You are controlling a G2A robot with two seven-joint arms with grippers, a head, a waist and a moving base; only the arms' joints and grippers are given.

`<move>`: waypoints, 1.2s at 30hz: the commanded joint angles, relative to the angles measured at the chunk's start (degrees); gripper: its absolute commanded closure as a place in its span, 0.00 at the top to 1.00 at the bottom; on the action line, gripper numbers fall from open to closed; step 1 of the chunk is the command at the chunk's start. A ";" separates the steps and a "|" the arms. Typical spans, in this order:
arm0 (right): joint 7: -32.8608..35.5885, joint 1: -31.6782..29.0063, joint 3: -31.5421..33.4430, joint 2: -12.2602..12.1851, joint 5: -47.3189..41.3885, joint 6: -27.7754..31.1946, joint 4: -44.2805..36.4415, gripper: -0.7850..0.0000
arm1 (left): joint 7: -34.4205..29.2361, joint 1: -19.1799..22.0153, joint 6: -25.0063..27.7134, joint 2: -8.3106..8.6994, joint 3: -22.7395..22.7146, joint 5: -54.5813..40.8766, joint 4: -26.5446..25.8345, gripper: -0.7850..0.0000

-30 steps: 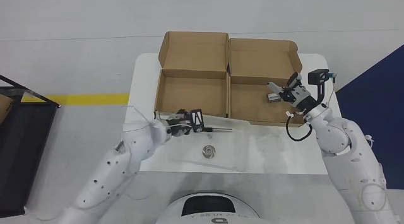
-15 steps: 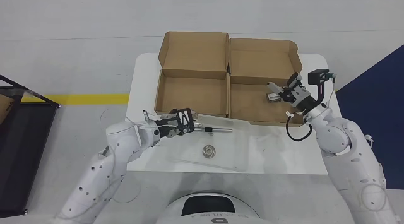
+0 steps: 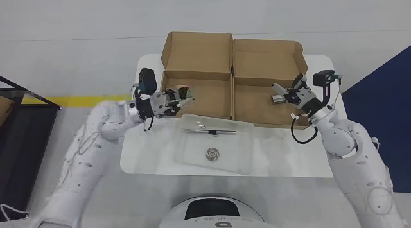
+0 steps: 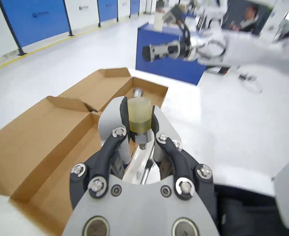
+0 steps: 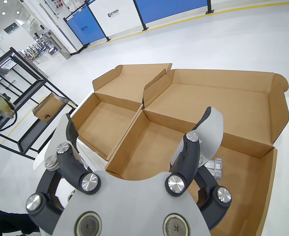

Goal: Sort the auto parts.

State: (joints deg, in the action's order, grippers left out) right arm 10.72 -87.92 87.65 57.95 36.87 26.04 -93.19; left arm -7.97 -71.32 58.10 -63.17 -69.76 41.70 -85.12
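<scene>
**L arm over L box w/ capped part, R idle over R box**

L gripper (image 4: 139, 110) is clamped on the capped part (image 4: 139, 121): pads (image 4: 154, 124) pinch the yellowish cap from both sides, nut + threaded stud sit back toward the palm. Gripping the soft cap likely gives better hold than the metal end.

Location: the part is in the air over the L box (image 3: 199, 99), near its left wall, not touching the floor afaict. Looks like the carry/pre-drop stage, so that box is prob the bin for this type.

Orientation: long axis runs along the fingers. Cap end points away from the wrist, across the box toward the R box (image 3: 257, 109); stud end faces back at the palm. Axis is roughly level, slight tilt poss.

R gripper (image 5: 139, 124) is spread wide w/ nothing between the fingers, and hangs over the R box just above a metal part (image 5: 215, 167) lying on the floor there. Prob parked to keep out of L's way.

Tray (image 3: 192, 151) on the table (image 3: 282, 157) has a rod (image 3: 215, 131) lying crosswise + a disc (image 3: 212, 154), so sorting is not done.
</scene>
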 commanded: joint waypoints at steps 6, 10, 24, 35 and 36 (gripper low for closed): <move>0.00 0.00 0.00 0.00 0.00 0.00 0.00 1.00 | -27.52 9.03 -0.10 2.54 10.62 -58.75 6.98 0.00; 0.00 0.00 0.00 0.00 0.00 0.00 0.00 1.00 | -38.43 11.29 -0.20 2.57 14.08 -81.57 9.10 0.00; 0.00 0.00 0.00 0.00 0.00 0.00 0.00 1.00 | -43.38 12.98 -5.15 2.80 19.00 -98.21 7.91 0.00; 0.00 0.00 0.00 0.00 0.00 0.00 0.00 1.00 | -22.71 11.38 -1.60 3.31 8.40 -59.20 5.94 0.00; 0.00 0.00 0.00 0.00 0.00 0.00 0.00 1.00 | -18.07 10.29 -2.72 3.26 6.19 -52.15 3.75 0.00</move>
State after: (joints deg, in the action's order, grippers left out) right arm 10.72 -87.92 87.65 57.95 36.87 26.04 -93.19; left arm -33.54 -59.58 56.87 -59.83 -60.64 -29.11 -78.43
